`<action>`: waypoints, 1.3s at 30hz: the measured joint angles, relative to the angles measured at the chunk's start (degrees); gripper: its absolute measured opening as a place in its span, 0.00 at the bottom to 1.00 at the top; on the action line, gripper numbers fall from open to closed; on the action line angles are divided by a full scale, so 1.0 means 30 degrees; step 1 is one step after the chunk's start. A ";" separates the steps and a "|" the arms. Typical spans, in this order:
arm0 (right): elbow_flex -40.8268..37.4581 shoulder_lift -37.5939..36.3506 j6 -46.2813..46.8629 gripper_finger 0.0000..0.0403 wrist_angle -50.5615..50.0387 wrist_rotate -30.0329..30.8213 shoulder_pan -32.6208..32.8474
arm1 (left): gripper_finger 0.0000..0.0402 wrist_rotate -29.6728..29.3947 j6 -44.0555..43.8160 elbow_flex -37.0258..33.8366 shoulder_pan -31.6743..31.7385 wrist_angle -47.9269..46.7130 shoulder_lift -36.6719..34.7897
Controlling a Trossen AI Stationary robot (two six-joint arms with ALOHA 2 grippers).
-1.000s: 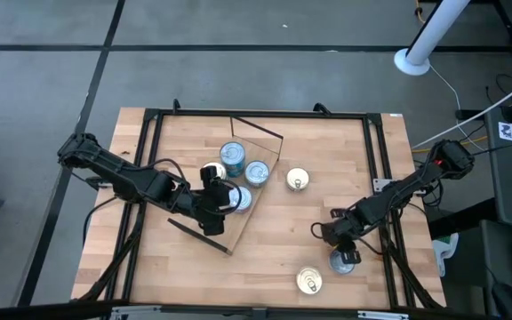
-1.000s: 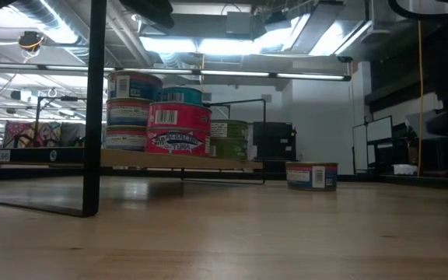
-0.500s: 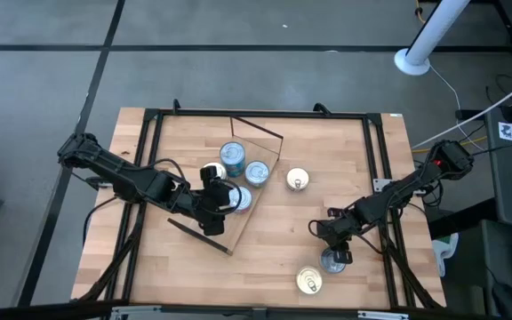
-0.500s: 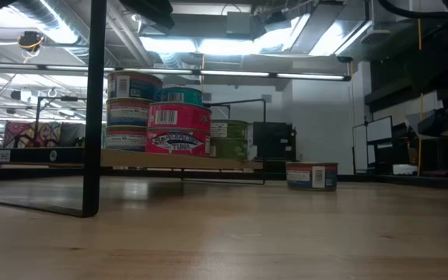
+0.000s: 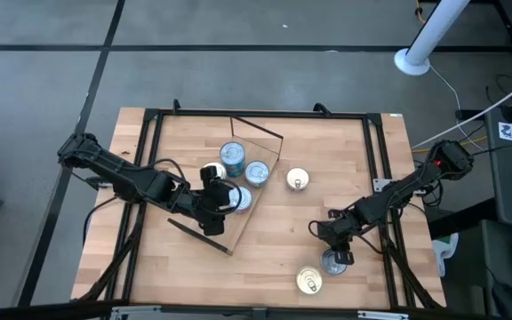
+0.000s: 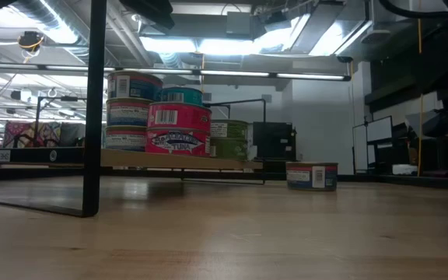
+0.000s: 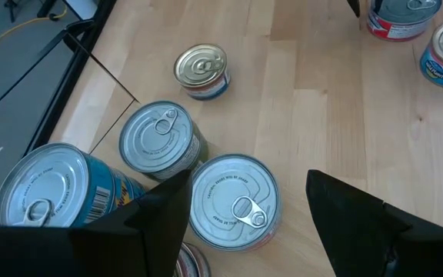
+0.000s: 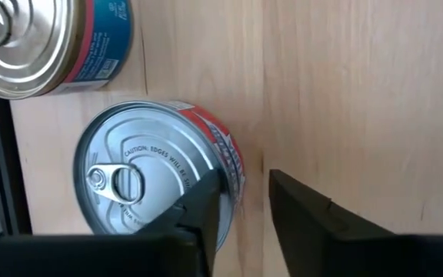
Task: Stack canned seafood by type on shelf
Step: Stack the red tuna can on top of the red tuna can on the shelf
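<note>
Near table's right front edge, right gripper (image 5: 334, 247) over red-labelled tin (image 8: 156, 175); fingers narrowed, one finger on lid, tin not gripped. Pick-up step; next needs straddling. Left gripper (image 7: 244, 204) spread at shelf (image 5: 260, 140).

— Any lettering you can read?
— "TUNA" on the red-labelled can (image 6: 179, 128) on the shelf (image 6: 181, 161), low view.
— And the lids?
— "CAUTION: EDGES WILL BE SHARP" on the silver can lid (image 8: 141, 173), right wrist view.
</note>
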 joint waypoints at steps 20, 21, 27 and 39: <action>0.0095 0.1043 -0.0068 0.01 0.0225 -0.1192 -0.0004 | 0.63 0.0005 -0.0437 0.0000 0.0000 0.0000 0.0000; 0.0095 0.1093 -0.0090 0.01 0.0272 -0.1273 -0.0004 | 0.63 0.0000 -0.0437 0.0000 0.0000 0.0000 0.0000; 0.0044 0.1158 -0.0098 0.01 0.0976 -0.1365 0.0010 | 0.63 0.0001 -0.0596 0.0007 0.0000 0.0001 0.0000; 0.0022 0.1195 -0.0150 0.00 0.2275 -0.0371 -0.0831 | 0.63 0.0000 -0.0801 0.0003 0.0000 0.0015 0.0000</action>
